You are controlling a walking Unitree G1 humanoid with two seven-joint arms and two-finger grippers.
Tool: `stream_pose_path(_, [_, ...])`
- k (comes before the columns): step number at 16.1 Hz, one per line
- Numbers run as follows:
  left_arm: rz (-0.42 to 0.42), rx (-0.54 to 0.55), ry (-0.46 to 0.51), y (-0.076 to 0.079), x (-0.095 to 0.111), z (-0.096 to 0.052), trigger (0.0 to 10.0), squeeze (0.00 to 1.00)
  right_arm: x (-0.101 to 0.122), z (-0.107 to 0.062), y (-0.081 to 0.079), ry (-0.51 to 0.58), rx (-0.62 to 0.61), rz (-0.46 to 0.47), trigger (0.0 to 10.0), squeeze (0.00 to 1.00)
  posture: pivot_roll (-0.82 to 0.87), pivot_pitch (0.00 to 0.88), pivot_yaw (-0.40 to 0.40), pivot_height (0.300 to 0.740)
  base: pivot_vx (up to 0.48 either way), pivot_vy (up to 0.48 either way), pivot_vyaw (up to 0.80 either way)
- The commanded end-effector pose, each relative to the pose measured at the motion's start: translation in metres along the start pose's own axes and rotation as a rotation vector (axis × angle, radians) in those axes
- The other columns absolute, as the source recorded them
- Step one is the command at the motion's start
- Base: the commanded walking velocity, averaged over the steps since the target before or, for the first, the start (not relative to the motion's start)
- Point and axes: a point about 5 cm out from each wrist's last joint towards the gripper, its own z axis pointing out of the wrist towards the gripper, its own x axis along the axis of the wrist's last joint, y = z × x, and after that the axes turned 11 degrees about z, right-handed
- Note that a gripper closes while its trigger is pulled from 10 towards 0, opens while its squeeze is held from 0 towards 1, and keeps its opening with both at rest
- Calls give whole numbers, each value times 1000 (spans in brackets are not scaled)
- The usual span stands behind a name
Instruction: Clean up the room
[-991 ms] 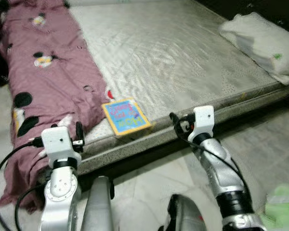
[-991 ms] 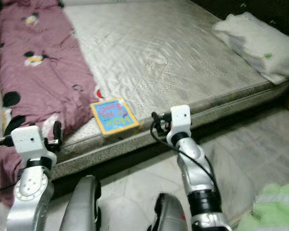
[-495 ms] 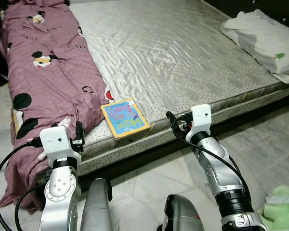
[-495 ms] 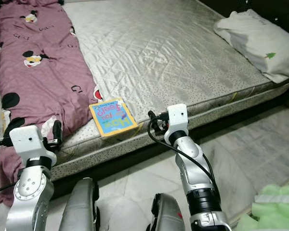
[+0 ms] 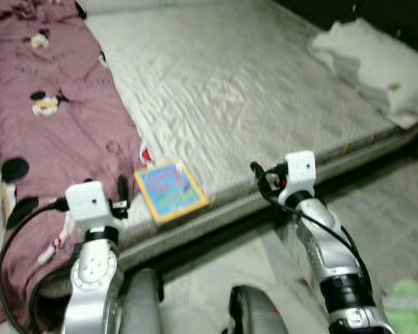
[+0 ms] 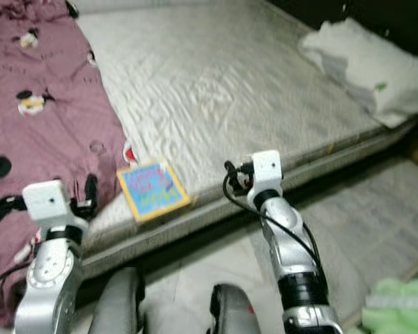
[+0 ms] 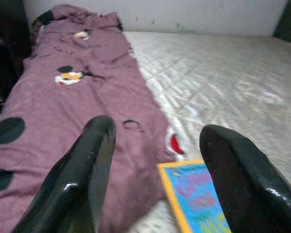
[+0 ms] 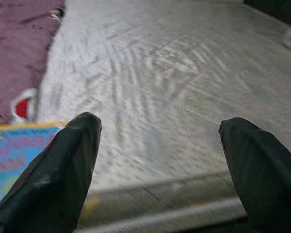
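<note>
pale tiled floor (image 5: 397, 202) runs along the near side of a low bed, and from my head cameras i see the grey quilted mattress (image 5: 230, 83) taking up most of the view, its near edge just ahead of both arms. on my left a long maroon blanket (image 5: 49, 139) with cartoon mouse prints lies along the mattress and spills over the near edge toward the floor. at the far right corner of the mattress sits a white pillow (image 5: 376, 62) with a small green mark. something pale green (image 6: 397, 309) shows blurred at the lower right on the floor; i cannot tell what it is.

near the mattress's front edge, just beside the blanket's hem, lies a thin book (image 5: 169, 191), flat, cover up. it is blue with a yellow-orange border and coloured lettering too blurred to read. its long axis runs from the near edge back into the bed, turned slightly so the far end leans toward the blanket; one near corner sits right at the mattress edge.

my left gripper (image 7: 155, 179) hovers short of the blanket and book, black fingers (image 7: 82, 174) spread apart with nothing between them. my right gripper (image 8: 160, 170) hovers at the mattress edge to the right of the book, fingers (image 8: 58, 170) also wide apart and empty.
</note>
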Motion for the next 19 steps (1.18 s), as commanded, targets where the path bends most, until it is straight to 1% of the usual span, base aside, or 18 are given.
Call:
stream_pose_path(1, [5, 8, -13, -2, -1, 1, 10000, 0, 2, 3, -7, 5, 29, 0, 10000, 0, 84, 100, -67, 623, 0, 0, 0])
stream_pose_path(3, [6, 10, -24, -2, -2, 1, 10000, 0, 2, 3, -8, 0, 36, -10, 10000, 0, 88, 98, -68, 623, 0, 0, 275])
stream_pose_path(4, [6, 12, -33, -2, -4, 2, 10000, 0, 2, 3, -10, 1, 42, -33, 10000, 0, 88, 98, -68, 623, 0, 0, 794])
stream_pose_path(6, [9, 8, -39, -1, -5, 3, 10000, 0, 1, 3, -8, -3, 34, -24, 10000, 0, 88, 95, -68, 623, 0, 0, 794])
stream_pose_path(8, [9, 8, -44, -2, -5, 3, 10000, 0, 1, 3, -7, 0, 26, 5, 10000, 0, 88, 95, -68, 623, 0, 0, 0])
stream_pose_path(13, [8, 9, -48, -2, -6, 4, 10000, 0, 0, 4, -7, -5, 35, 7, 10000, 0, 90, 85, -70, 623, 0, 0, 0])
stream_pose_path(14, [8, 9, -48, -1, -6, 4, 10000, 0, 0, 4, -7, -7, 36, 7, 10000, 0, 91, 84, -71, 619, 0, 0, 0])
stream_pose_path(18, [4, 10, -57, -1, -7, 4, 10000, 0, -1, 3, -7, -12, 39, 12, 10000, 0, 89, 83, -74, 574, 0, 0, 0])
stream_pose_path(19, [3, 10, -57, -1, -7, 4, 10000, 0, -1, 3, -6, -13, 38, 15, 10000, 0, 89, 83, -74, 569, 0, 0, 0])
